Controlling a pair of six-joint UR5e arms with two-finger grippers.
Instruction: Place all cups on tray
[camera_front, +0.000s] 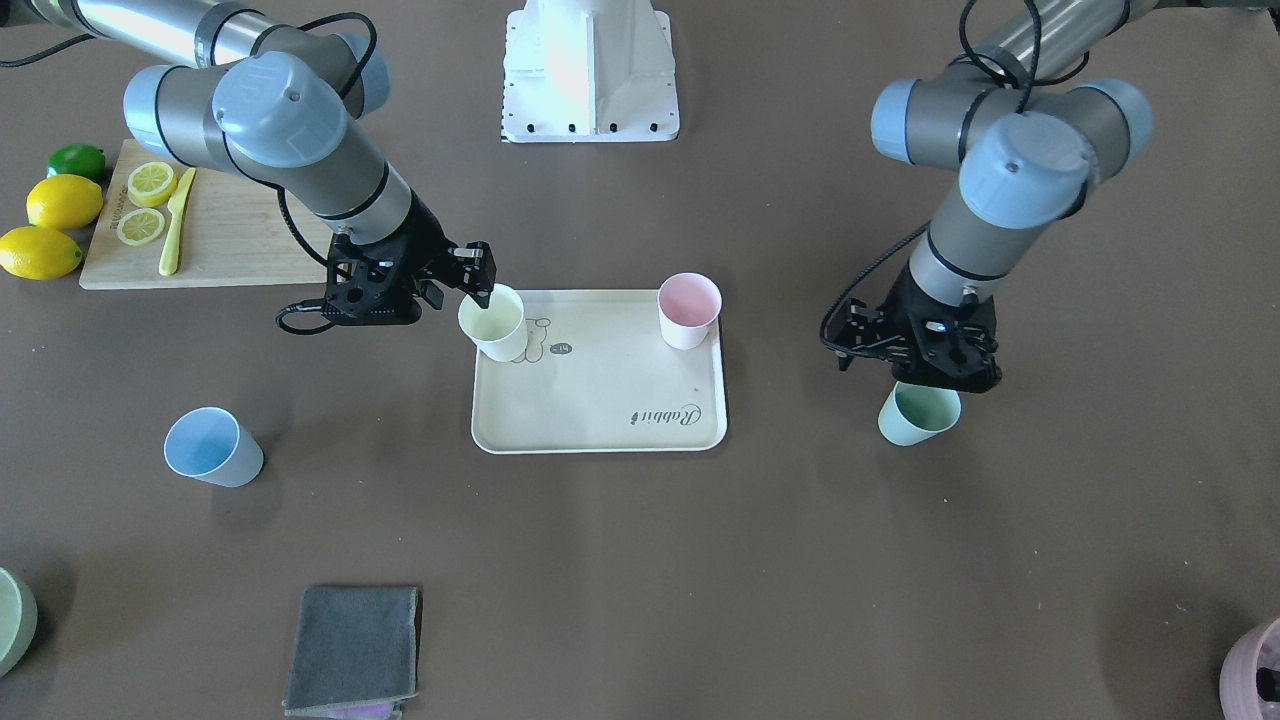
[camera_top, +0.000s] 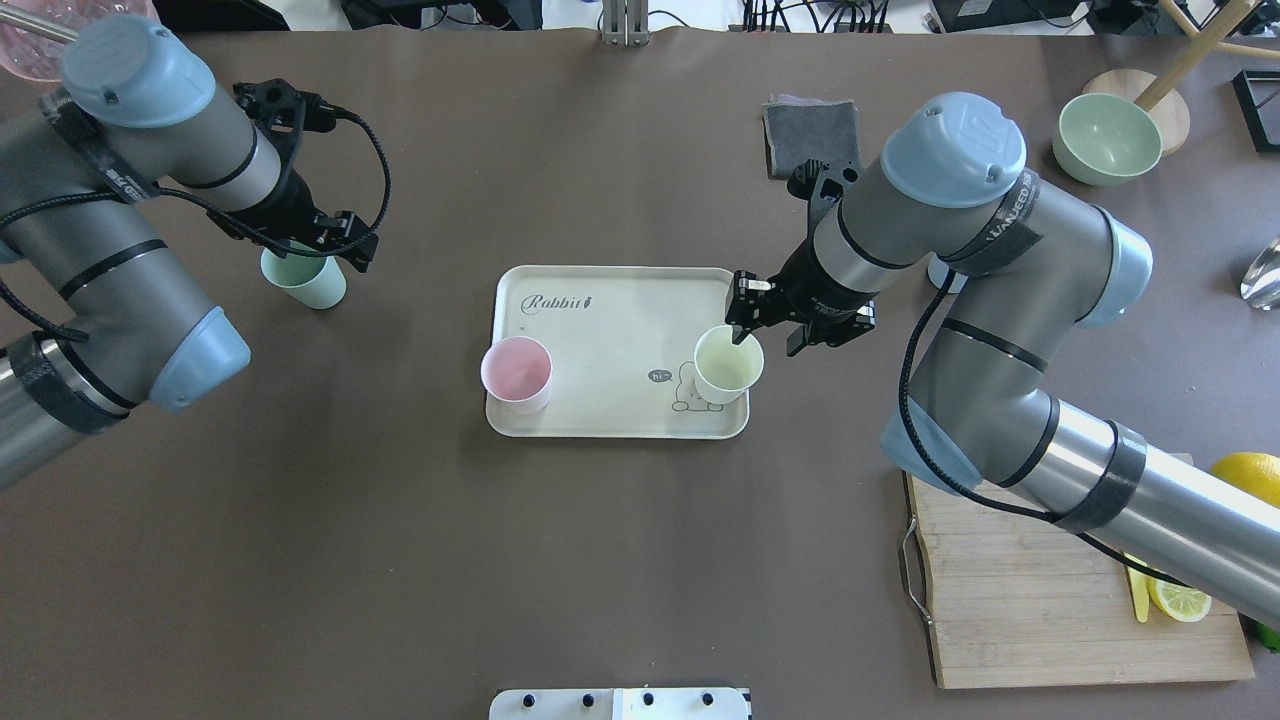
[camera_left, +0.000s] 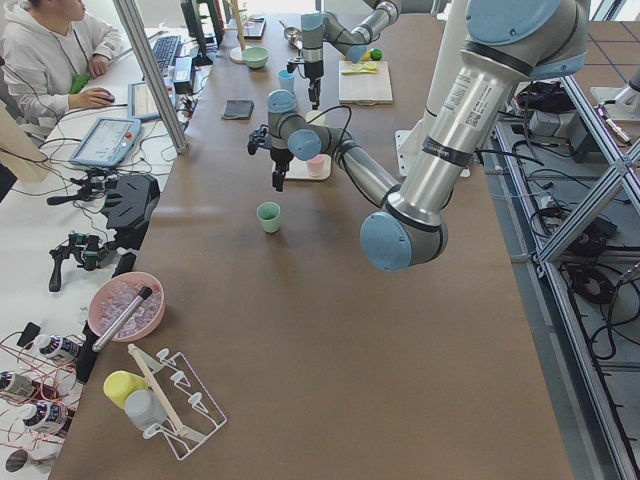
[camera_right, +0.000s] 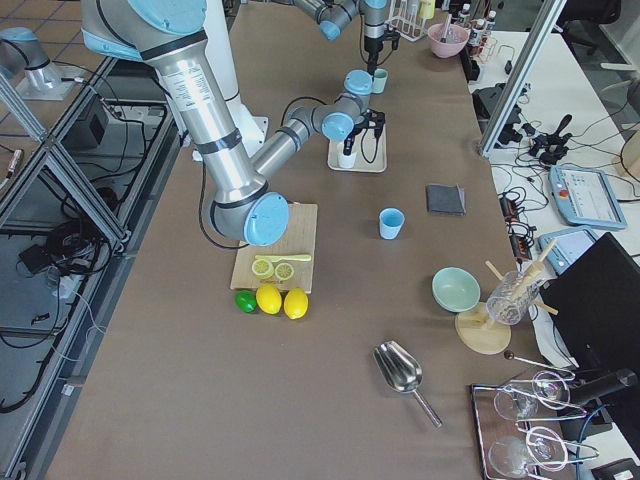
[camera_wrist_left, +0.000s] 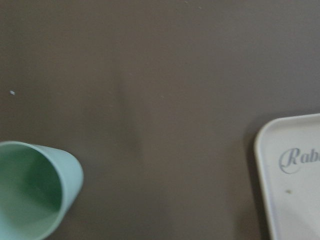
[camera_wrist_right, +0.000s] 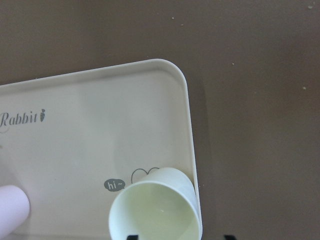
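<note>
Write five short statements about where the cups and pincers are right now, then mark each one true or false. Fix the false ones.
1. The pink cup stands on the tray. True.
2. The light blue cup stands on the tray. False: it stands on the table, well off the tray.
3. The left pincer holds the mint green cup in the air. False: the cup stands on the table, and the pincer is above it without touching it.
4. The right pincer has one finger inside the pale yellow cup. True.
5. Exactly two cups stand on the tray. True.
</note>
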